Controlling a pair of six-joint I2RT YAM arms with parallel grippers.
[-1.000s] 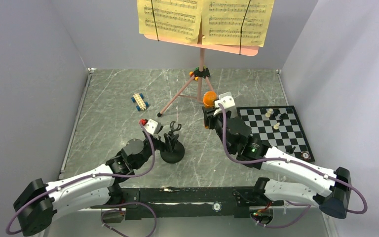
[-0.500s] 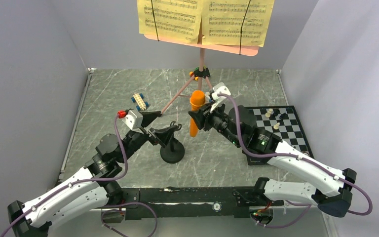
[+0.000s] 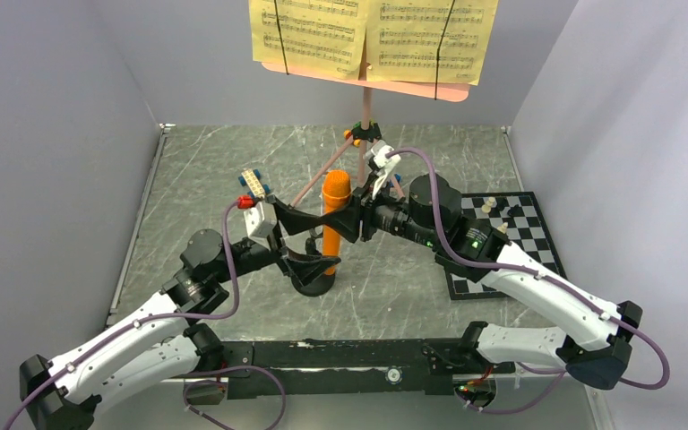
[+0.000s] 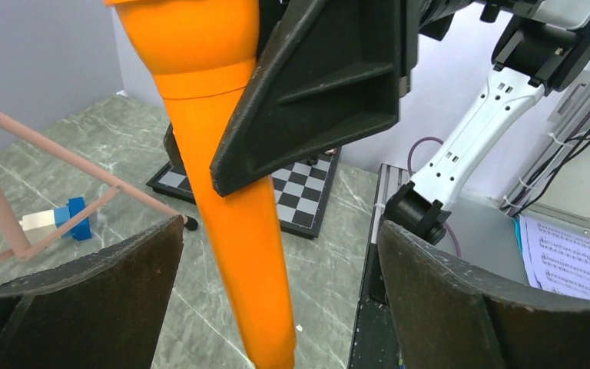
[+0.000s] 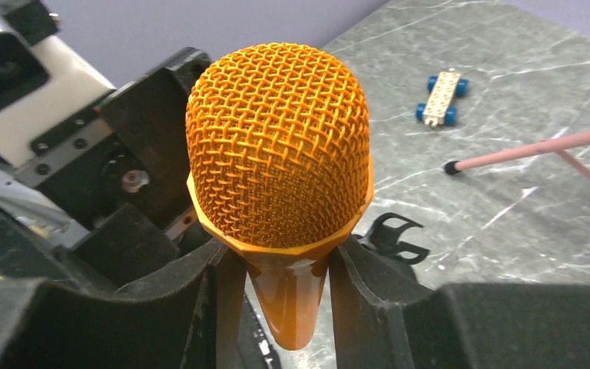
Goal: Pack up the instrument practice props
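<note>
My right gripper (image 3: 351, 219) is shut on the orange microphone (image 3: 333, 210) and holds it upright above the table. In the right wrist view its fingers (image 5: 200, 307) clamp the handle just under the mesh head (image 5: 280, 146). My left gripper (image 3: 316, 242) is open, and its jaws stand on either side of the microphone's lower body (image 4: 238, 231) without touching it. The black round-based mic stand (image 3: 313, 279) sits right below; its clip (image 5: 392, 234) is empty. The pink music stand (image 3: 366, 100) with yellow sheet-music pages (image 3: 372, 36) stands at the back.
A chessboard (image 3: 521, 244) with pieces lies at the right, partly under my right arm. A blue-and-white toy block (image 3: 253, 183) lies at the left of the stand's pink tripod legs (image 3: 309, 188). Grey walls close in the table on three sides.
My right gripper has carried the microphone leftward over the mic stand. My left gripper has left the mic stand's clip and swung up, so its open jaws now flank the microphone.
</note>
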